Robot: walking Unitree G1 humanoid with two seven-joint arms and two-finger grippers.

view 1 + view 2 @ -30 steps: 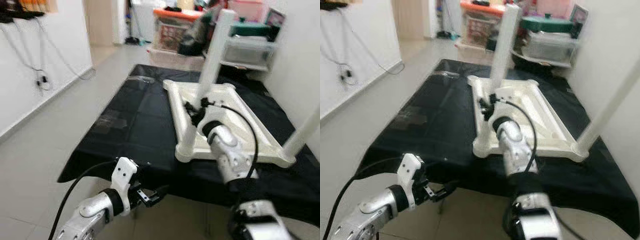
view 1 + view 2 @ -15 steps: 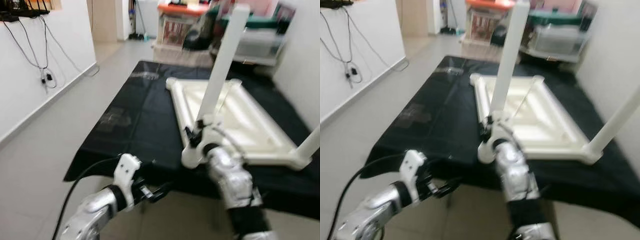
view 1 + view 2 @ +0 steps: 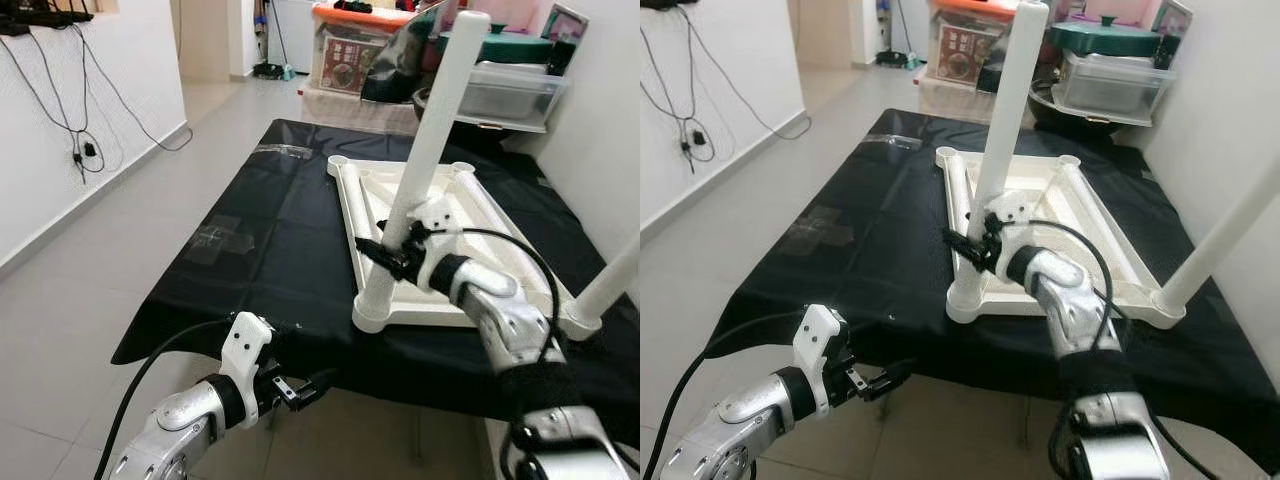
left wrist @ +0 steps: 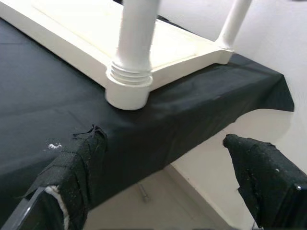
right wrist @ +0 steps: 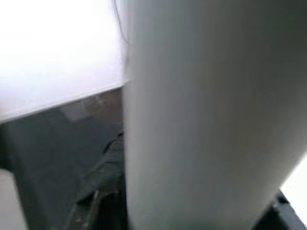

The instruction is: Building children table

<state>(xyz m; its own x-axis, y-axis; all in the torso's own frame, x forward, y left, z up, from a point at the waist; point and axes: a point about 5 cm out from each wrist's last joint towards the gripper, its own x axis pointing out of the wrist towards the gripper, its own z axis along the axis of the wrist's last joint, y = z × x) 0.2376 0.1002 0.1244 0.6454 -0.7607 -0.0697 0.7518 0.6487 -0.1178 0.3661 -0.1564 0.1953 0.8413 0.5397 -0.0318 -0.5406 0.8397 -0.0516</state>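
Now | right claw [image 3: 385, 255] clamped on near leg [image 3: 428, 150], low down | leg upright in near-left corner of upturned tabletop [image 3: 480, 225] on black bench [image 3: 260, 250] | left claw [image 3: 300, 390] open, below bench edge, idle | your right arm nearer.

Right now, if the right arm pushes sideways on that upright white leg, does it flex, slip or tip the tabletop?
The leg looks like a stiff, smooth tube, so it probably won't bend but could slip in the right gripper. Its threaded base sits in a corner socket of the upside-down tabletop, so a push likely drags that light-looking plastic top across the black cloth rather than tipping it.
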